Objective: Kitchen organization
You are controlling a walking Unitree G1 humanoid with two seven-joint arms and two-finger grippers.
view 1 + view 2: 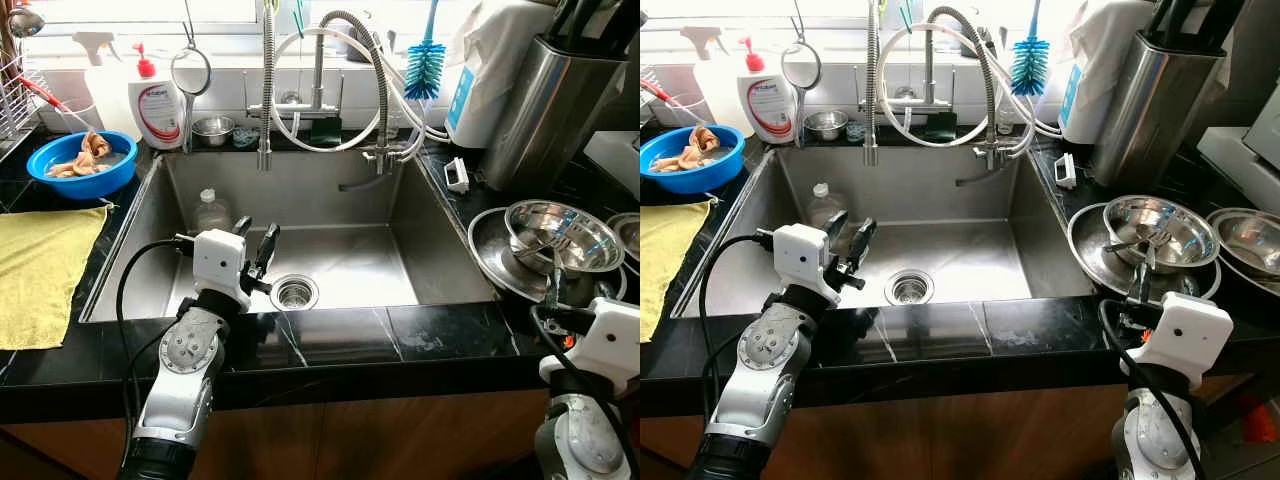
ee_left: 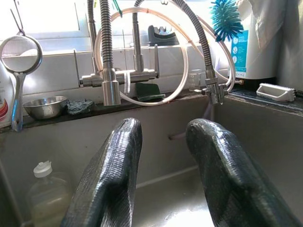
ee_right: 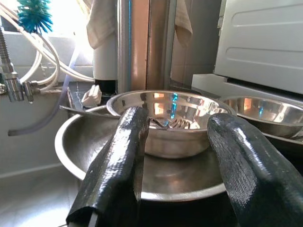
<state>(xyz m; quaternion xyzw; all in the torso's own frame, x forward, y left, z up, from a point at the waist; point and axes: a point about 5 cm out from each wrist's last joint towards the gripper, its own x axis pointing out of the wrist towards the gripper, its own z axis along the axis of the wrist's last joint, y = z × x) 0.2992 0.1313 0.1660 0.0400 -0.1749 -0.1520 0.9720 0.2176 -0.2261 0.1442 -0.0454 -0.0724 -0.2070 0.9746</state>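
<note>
Sink [image 1: 330, 190] of stainless steel fills the black stone counter's middle, a clear plastic bottle with white cap [image 1: 211, 210] standing in its back left corner. Right of it, a small shiny steel bowl [image 1: 560, 234] nests in a wider steel basin [image 1: 490, 255]. The left gripper [image 1: 254, 247] hovers over the sink, fingers parted, empty. The right gripper [image 3: 177, 156] faces the bowls, fingers apart, empty.

I see a small steel bowl [image 1: 562, 236] sitting upright inside a wider steel basin [image 1: 487, 250] on the black surface [image 1: 330, 335], right of the sink [image 1: 330, 250].
</note>
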